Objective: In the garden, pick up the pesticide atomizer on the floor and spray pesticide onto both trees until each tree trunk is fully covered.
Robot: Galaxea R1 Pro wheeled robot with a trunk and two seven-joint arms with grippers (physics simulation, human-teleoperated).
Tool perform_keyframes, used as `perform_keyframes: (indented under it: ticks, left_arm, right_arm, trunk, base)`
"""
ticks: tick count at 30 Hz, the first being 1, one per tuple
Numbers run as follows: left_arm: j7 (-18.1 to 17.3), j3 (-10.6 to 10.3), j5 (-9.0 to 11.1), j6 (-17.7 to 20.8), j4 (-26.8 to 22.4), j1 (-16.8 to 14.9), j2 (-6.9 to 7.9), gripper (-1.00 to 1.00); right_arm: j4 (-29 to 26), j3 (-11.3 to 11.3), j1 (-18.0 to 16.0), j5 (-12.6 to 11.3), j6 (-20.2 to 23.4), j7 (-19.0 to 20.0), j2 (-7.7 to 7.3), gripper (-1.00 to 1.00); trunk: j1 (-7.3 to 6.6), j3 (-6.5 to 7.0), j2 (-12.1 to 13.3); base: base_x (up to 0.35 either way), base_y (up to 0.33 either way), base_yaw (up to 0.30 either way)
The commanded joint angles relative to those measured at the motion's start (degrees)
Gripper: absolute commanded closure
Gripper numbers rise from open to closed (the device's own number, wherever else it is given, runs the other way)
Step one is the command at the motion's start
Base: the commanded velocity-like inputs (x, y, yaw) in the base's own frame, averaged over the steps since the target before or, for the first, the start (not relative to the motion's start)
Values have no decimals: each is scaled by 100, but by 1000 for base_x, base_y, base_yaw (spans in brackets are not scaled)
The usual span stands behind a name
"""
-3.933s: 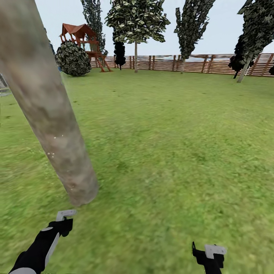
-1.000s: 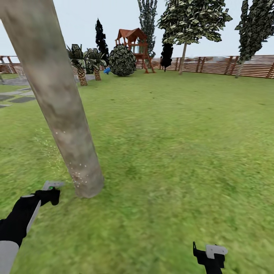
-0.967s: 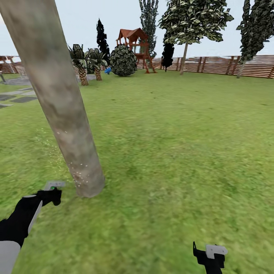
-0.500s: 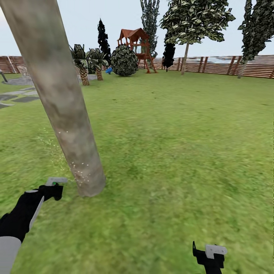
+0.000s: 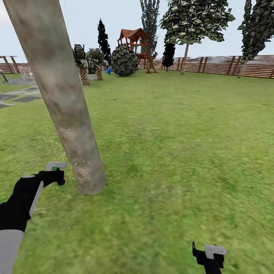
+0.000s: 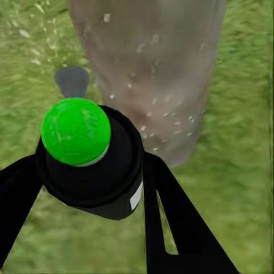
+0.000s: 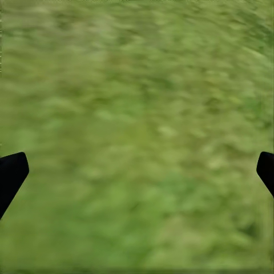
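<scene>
Atomizer (image 6: 85,157), green-capped — pinched in our left tool (image 5: 53,176), raised a little against half a second ago, just beside tree trunk (image 5: 62,99); white flecks speckle its base, so higher bark likely comes next. Right tool (image 5: 208,255) spread over lawn (image 5: 182,144).

- Head view: flat, even daylight is falling from a pale overcast sky (image 5: 114,15); no cast shadows are showing on the lawn (image 5: 182,144), and no glare is appearing.
- The tree trunk (image 5: 62,99) is looking soft and mottled, with 1 cluster of pale specks near its base; the grass texture is smearing toward the lower edge.
- Left wrist view: the trunk and grass are rendering blurred; the green cap (image 6: 75,130) is reading saturated.
- Right wrist view: the grass is appearing wholly blurred.
</scene>
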Motion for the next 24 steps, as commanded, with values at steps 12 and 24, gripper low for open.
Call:
perform_keyframes:
  ticks: [12, 24]
  left_arm:
    - [1, -112, -16, 719, -705, 15, -9, 100]
    - [12, -91, -23, 735, -700, 6, -5, 100]
  right_arm:
    - [-7, -8, 0, -4, -5, -8, -9, -100]
    - [-7, -1, 0, 0, -7, -7, 0, -100]
  trunk:
    - [0, 0, 0]
    - [0, 0, 0]
  base:
    - [0, -133, 69]
    - [100, -258, 26]
